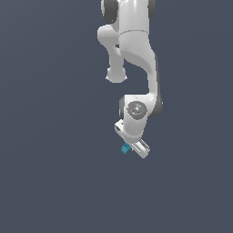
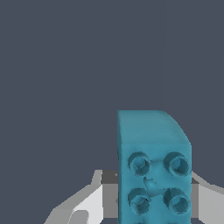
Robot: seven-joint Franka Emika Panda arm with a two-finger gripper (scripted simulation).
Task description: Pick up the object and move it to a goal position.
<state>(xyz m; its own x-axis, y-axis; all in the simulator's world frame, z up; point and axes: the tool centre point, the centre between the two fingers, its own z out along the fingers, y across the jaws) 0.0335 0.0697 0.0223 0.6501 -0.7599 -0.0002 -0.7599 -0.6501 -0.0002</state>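
The object (image 2: 153, 170) is a teal-blue oblong block with round studs on the face turned to the wrist camera. It sits between the two white fingers (image 2: 89, 203) of my gripper (image 2: 148, 175), and their grey inner faces lie against its two long sides. In the exterior view the object (image 1: 125, 149) is a tiny teal piece poking out from under the white gripper (image 1: 130, 144), on the exterior view's left of the hand. The gripper is shut on it. Most of the block is hidden under the hand in that view.
The white arm (image 1: 136, 54) reaches down from the top of the exterior view to the hand. A plain dark grey-blue surface (image 1: 54, 182) fills everything around it. No goal marker or other object shows.
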